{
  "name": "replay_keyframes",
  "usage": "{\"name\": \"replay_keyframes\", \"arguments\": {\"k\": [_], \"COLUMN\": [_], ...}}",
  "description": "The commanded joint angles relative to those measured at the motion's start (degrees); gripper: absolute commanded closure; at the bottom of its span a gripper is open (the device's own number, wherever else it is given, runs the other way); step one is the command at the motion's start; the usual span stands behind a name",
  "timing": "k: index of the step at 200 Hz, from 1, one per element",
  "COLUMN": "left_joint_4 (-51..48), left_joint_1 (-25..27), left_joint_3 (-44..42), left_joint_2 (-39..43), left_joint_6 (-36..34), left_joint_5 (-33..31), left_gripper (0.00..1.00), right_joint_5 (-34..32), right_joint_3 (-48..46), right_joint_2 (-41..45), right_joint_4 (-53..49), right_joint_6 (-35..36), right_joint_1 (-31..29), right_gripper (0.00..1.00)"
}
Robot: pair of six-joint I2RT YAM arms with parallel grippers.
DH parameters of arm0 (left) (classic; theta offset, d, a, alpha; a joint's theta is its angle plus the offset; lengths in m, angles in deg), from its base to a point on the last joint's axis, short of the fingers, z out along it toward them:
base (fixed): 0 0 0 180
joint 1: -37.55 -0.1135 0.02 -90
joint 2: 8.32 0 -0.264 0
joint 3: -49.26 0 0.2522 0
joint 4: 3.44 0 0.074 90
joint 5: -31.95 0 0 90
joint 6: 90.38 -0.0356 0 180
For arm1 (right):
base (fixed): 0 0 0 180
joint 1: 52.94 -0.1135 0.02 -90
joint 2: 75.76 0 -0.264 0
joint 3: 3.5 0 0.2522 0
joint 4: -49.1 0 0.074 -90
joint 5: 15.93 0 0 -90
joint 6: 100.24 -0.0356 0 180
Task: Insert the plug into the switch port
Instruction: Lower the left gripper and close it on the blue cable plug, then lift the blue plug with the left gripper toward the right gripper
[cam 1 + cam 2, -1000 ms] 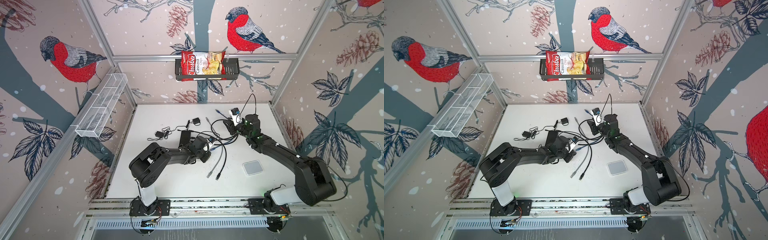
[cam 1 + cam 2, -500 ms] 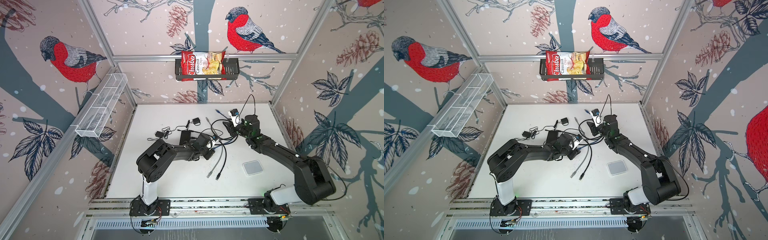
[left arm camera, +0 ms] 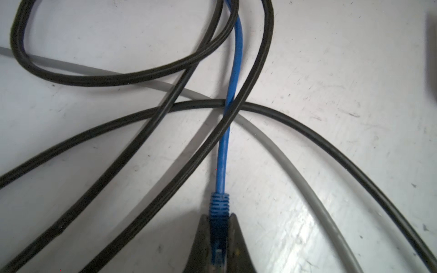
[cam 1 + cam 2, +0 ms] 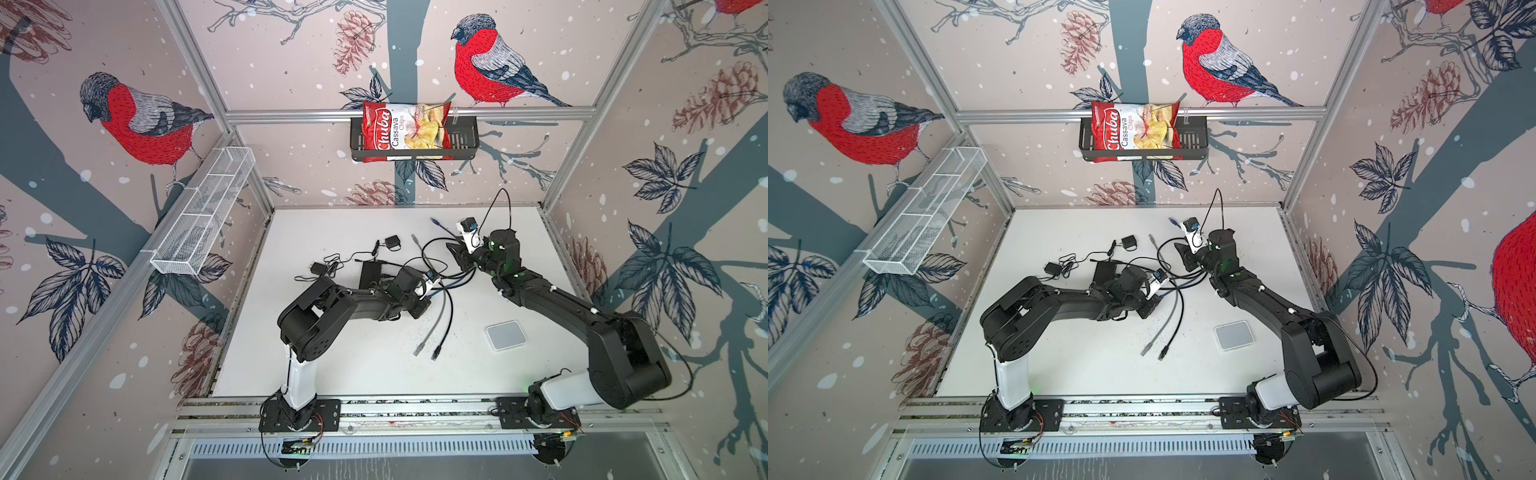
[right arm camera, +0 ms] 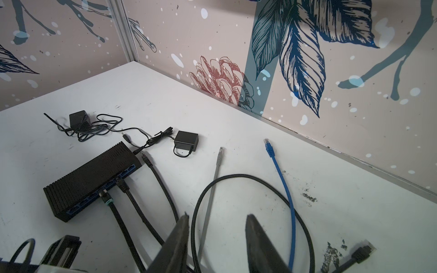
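Grasp looks made; the left gripper (image 3: 218, 216) clamps the blue moulded Ethernet plug (image 3: 220, 204) low over the white tabletop (image 3: 331, 71); the right gripper (image 5: 217, 215) gapes empty; next, reaching the black ribbed switch box (image 5: 92, 179) demands squaring with a free port.

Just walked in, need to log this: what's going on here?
The left gripper is shut on the blue plug, down among the loose cables. The right gripper hangs open above them, holding nothing. The black switch already has two black cables plugged in; the blue plug is not yet in a port.
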Motion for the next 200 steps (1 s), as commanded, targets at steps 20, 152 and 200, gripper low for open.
{"name": "replay_keyframes", "arguments": {"k": [20,152,200], "left_joint_4": [-0.43,0.70,5.27], "left_joint_1": [0.21,0.21,0.21], "left_joint_3": [-2.71,-21.61,-26.04], "left_joint_2": [2.80,25.42,31.08], "left_joint_6": [-0.72,3.33,4.50], "left_joint_5": [0.02,-1.13,-1.71], "left_gripper": [1.00,1.00,0.99], "right_joint_5": [-2.86,24.01,38.93], "right_joint_3": [-0.02,-1.67,-4.52], "right_joint_2": [-0.27,-4.43,-4.58], "right_joint_4": [4.36,4.11,-7.13], "right_joint_6": [1.64,25.66,54.81], "right_joint_1": [-0.02,-0.37,-2.39], "right_gripper": [0.59,0.60,0.60]}}
